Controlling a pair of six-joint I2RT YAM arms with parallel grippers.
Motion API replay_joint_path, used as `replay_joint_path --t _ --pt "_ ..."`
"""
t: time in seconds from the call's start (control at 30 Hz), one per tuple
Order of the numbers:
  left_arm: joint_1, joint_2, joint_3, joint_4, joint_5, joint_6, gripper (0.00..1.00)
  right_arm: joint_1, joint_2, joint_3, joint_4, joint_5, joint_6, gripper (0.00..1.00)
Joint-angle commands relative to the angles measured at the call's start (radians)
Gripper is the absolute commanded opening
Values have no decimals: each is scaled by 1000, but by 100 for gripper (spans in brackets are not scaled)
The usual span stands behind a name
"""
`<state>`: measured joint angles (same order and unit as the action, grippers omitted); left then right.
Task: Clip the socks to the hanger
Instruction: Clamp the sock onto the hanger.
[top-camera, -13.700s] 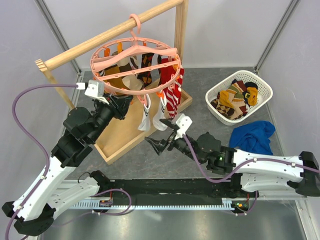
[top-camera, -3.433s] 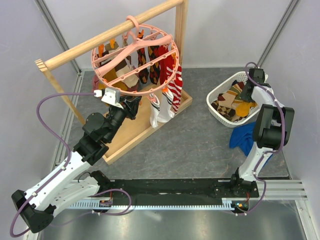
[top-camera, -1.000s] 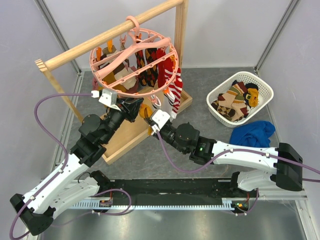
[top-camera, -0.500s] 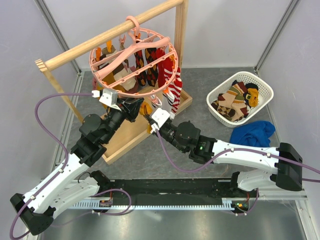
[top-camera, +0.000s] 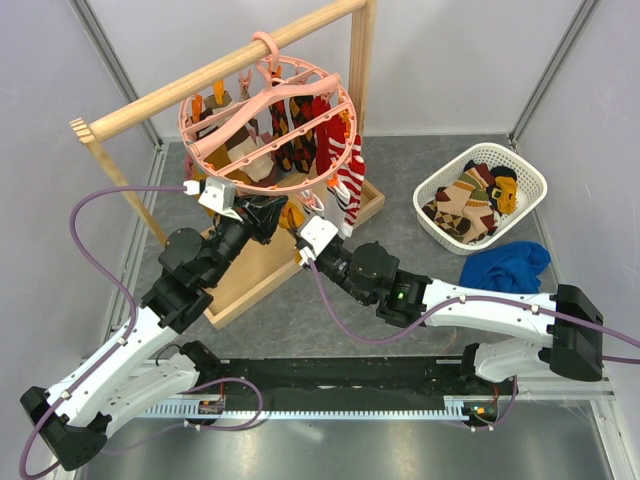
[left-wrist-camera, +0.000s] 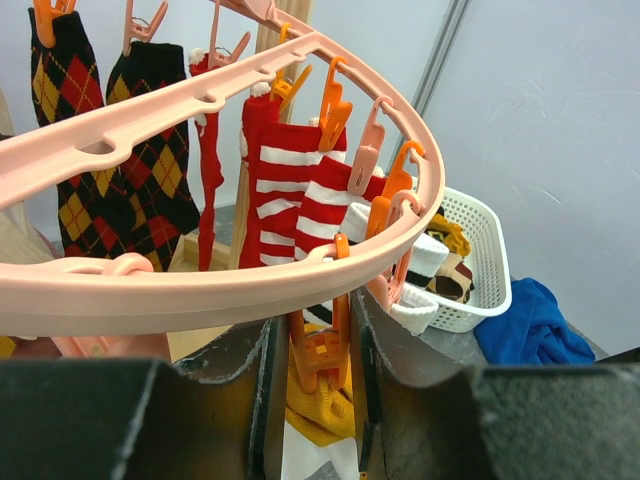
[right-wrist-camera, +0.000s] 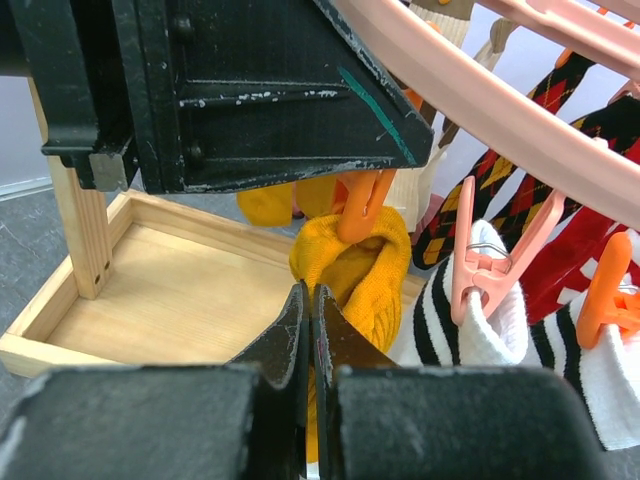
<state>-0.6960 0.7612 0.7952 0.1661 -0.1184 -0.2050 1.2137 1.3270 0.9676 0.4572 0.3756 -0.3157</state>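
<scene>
The left wrist view shows the left gripper (left-wrist-camera: 315, 338) clamped on an orange clip (left-wrist-camera: 319, 358) under the ring of the hanger (left-wrist-camera: 200, 290). The right wrist view shows the right gripper (right-wrist-camera: 310, 325), fingers together, seemingly pinching the mustard sock (right-wrist-camera: 362, 268) there. Both arms reach up beneath the hanger on its wooden rail (top-camera: 220, 70). Seconds ago the right arm bent over the basket (top-camera: 510, 155).

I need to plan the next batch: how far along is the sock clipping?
Done: several socks, striped and argyle, hang from the hanger. In hand: the left gripper pinches a clip while the right gripper holds a mustard sock up to it. Left: a pile of socks in the basket.
</scene>
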Motion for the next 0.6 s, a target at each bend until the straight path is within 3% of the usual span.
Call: replay_joint_path --t 0.0,0.27,0.37,0.57 --pt "1 7 16 -40 40 -24 2 4 0 45 67 20 -16 0" --pt "1 7 18 -43 39 -28 3 6 -6 49 87 16 -16 0" --pt "1 3 16 -43 39 -30 11 4 -2 51 87 14 -17 0" --pt "1 -10 16 -42 36 -30 36 6 5 54 89 20 -19 0"
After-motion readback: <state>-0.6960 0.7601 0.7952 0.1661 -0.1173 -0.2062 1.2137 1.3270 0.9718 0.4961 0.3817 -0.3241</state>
